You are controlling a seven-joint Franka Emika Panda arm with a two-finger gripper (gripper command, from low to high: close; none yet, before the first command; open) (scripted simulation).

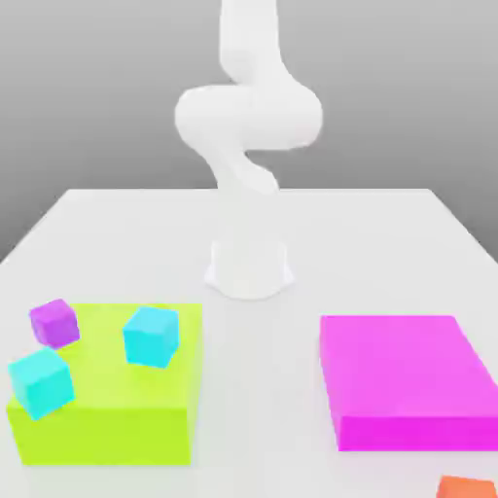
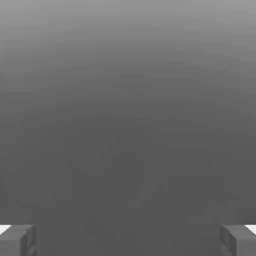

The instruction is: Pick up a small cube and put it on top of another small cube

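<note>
Two cyan cubes point(image 1: 151, 336) point(image 1: 42, 381), one purple cube point(image 1: 54, 322), one green block point(image 1: 107, 409), one magenta block point(image 1: 404, 374), one orange cube point(image 1: 465, 487)

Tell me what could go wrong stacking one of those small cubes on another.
1. The purple cube and one cyan cube overhang the edges of the lime block; a nudge could tip them off.
2. All three small cubes, including the other cyan cube, sit turned at an angle, so the open gripper may close on them askew.
3. A nudged base cube could let the stacked one slide off.
</note>
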